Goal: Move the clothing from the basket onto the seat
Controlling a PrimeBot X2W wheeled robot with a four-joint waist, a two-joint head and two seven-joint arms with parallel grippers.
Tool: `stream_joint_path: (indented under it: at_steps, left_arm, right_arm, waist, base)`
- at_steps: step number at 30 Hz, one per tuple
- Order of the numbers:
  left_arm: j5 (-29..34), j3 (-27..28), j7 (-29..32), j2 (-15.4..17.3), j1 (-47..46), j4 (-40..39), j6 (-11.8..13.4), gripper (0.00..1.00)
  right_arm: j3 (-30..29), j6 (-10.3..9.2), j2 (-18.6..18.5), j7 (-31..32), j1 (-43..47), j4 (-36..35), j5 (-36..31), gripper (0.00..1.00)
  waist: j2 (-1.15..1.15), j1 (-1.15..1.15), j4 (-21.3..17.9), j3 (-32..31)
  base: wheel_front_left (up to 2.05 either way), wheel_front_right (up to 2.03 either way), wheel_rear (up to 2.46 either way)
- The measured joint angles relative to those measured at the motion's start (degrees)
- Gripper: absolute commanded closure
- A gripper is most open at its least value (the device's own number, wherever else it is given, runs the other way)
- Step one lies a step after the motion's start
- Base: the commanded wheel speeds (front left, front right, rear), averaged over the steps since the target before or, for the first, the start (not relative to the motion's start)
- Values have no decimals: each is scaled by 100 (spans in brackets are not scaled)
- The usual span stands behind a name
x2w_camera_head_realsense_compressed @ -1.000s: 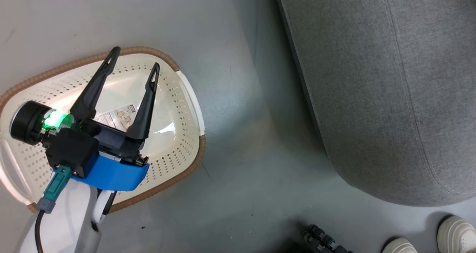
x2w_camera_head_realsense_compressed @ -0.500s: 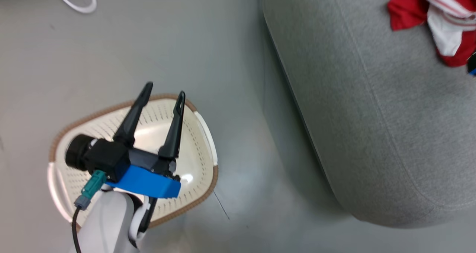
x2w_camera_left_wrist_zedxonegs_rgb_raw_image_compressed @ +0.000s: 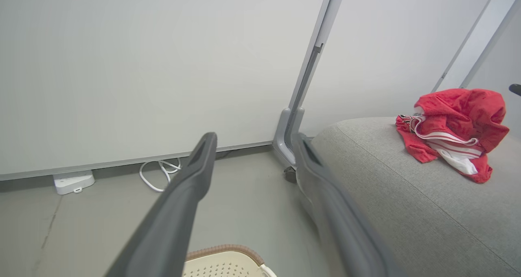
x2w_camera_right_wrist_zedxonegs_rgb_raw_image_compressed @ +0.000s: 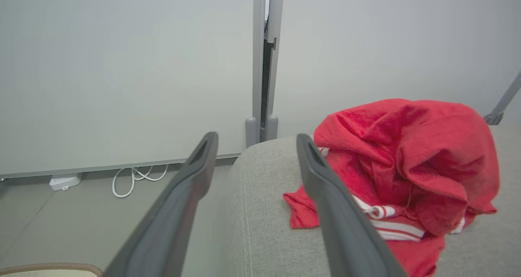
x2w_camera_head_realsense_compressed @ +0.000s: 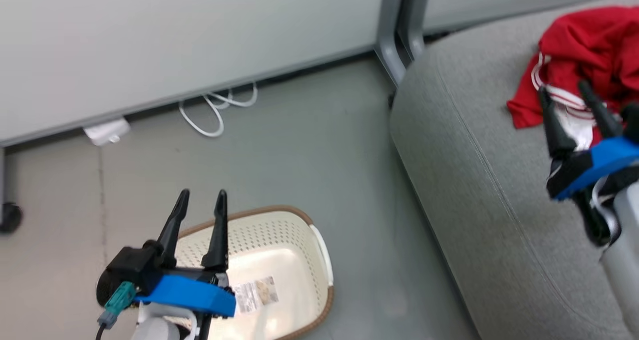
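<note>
I'm hovering my right gripper [x2w_camera_head_realsense_compressed: 563, 89], open, beside crumpled red clothing [x2w_camera_head_realsense_compressed: 589, 45] on the light-grey fabric seat [x2w_camera_head_realsense_compressed: 474, 180]; left gripper [x2w_camera_head_realsense_compressed: 203, 193] is gaping open too.

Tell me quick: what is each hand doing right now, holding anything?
Left hand: open, holding nothing.
Right hand: open, holding nothing; the clothing lies on the seat.
</note>
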Motion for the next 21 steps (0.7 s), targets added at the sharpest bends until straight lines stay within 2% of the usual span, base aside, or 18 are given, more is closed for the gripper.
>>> stream_joint_path:
  at_steps: [5, 12, 21]
  left_arm:
    - [-16, 365, 0, -89, 347, 86, -1, 0]
    - [71, 724, -1, -125, 716, 208, -2, 0]
    - [243, 1140, -1, -160, 934, 302, -2, 0]
  right_arm:
    - [-138, 0, 214, 51, 946, -853, -197, 0]
    - [-523, 0, 784, 349, 2204, -1902, -665, 0]
    - [-966, 0, 1525, 656, 3046, -2720, -1272, 0]
  waist:
    - [0, 0, 315, -465]
    - [0, 0, 678, -977]
    - [0, 0, 873, -1205]
  base:
    - [0, 0, 0]
    - [0, 0, 0]
    - [0, 0, 0]
